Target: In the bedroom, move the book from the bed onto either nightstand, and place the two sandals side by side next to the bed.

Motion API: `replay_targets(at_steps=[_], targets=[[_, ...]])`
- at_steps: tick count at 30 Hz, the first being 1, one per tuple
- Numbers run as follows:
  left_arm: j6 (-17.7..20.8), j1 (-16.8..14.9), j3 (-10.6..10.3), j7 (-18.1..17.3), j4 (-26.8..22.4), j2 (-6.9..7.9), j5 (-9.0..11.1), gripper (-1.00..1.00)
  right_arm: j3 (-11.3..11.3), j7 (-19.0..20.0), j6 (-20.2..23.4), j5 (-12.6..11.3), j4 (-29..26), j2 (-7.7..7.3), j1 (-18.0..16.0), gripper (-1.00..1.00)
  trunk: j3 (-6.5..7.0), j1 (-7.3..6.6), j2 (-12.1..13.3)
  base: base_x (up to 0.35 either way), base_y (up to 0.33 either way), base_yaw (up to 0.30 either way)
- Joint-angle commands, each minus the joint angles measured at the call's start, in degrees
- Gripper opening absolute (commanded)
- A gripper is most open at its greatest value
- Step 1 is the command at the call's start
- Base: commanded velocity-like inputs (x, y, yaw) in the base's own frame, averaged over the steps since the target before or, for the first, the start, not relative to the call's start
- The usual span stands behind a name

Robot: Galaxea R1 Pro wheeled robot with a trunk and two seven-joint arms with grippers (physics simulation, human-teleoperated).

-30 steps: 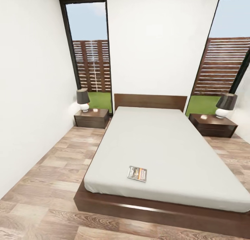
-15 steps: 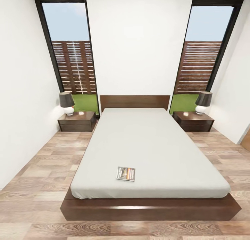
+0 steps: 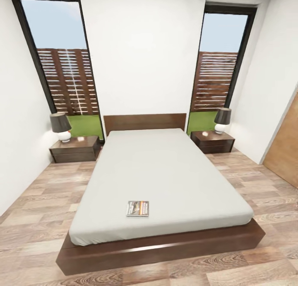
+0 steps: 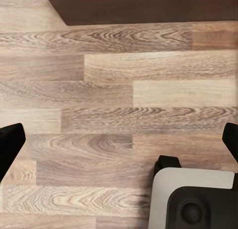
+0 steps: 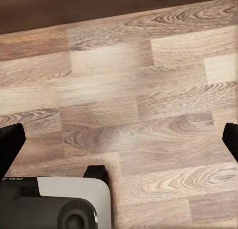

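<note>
Bedroom with wood-plank floor (image 3: pixel 37 220): the book (image 3: pixel 138 208) is lying on the bed (image 3: pixel 165 170) near its foot; nightstands (image 3: pixel 74 148) are flanking the headboard. Left gripper (image 4: pixel 119 142) and right gripper (image 5: pixel 119 139) are hanging over bare floor, fingertips spread wide apart.

small pale object on left nightstand (image 3: pixel 74 148) unidentifiable, wooden door (image 3: pixel 285 147) cut off at edge

Light-grey bed (image 3: pixel 165 170); dark, orange-banded book (image 3: pixel 138 208); brown wood-grain floor (image 3: pixel 37 220).
</note>
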Motion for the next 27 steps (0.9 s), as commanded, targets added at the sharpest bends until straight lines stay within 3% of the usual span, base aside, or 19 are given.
replay_targets(at_steps=[1, 14, 27], targets=[[-0.1, 0.0, -0.4, -0.3, 0.0, 0.02, 0.6, 1.0, -0.5, 0.2, -0.2, 0.5, 0.0, -0.01, -0.1, 1.0, -0.12, 0.04, -0.1, 0.019, 0.0, -0.111], [-0.1, 0.0, -0.4, -0.3, 0.0, 0.02, 0.6, 1.0, -0.4, 0.2, -0.2, 0.5, 0.0, 0.07, -0.1, 1.0, -0.07, 0.04, -0.1, 0.17, 0.038, -0.035], [-0.1, 0.0, -0.4, -0.3, 0.0, 0.01, 0.6, 1.0, -0.4, 0.2, -0.2, 0.5, 0.0, 0.08, -0.1, 1.0, -0.06, 0.04, -0.1, 0.047, 0.007, -0.003]])
